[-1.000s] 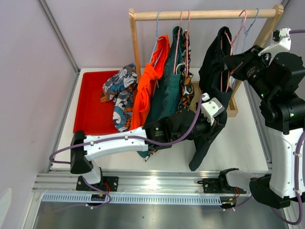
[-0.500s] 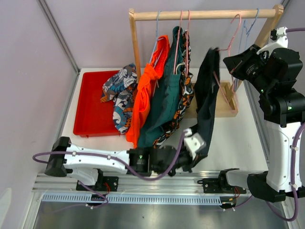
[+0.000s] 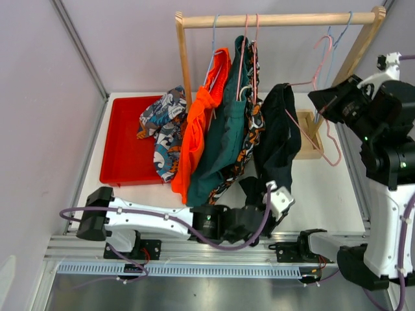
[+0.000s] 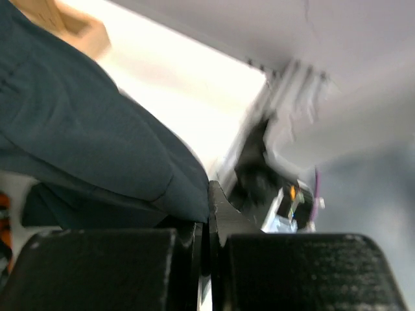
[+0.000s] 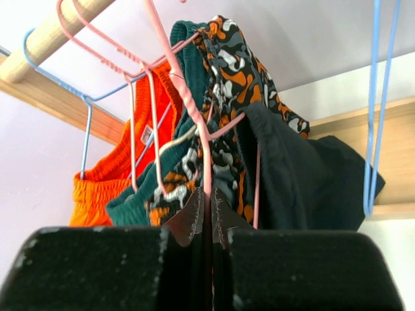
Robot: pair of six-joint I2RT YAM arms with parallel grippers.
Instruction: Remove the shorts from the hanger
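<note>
Left hand (image 4: pixel 207 194): clamped tight on a fold of the near-black navy shorts (image 3: pixel 277 133), with cloth pinched between the fingers. The hand sits well above the worktop (image 3: pixel 324 194). The shorts rise up and away from it to the pink hanger (image 5: pixel 174 84).

Right hand (image 5: pixel 207 202): closed on the pink hanger's wire, which runs straight up from between its fingers. Above and left of this hand are the wooden rail (image 5: pixel 55 32), orange shorts (image 5: pixel 107 191), teal shorts (image 3: pixel 224 129) and the orange-black-white print pair (image 5: pixel 230 71). The navy cloth drapes just left of the hand, against the wire.

Step, as I judge it: strip the navy pair off the hanger, right hand anchoring, left hand pulling.

Doing it well:
- Right hand holds the hanger firm. The wire is thin and may twist in the grip.
- Left hand draws down and toward itself along the hanger's arm, so the waistband slides off the end rather than bunching.
- Pull steadily. Soft cloth likely stretches before it slips.
- The print pair touches the navy cloth and could get dragged along.
- Can't tell how much waistband is looped over the wire.
</note>
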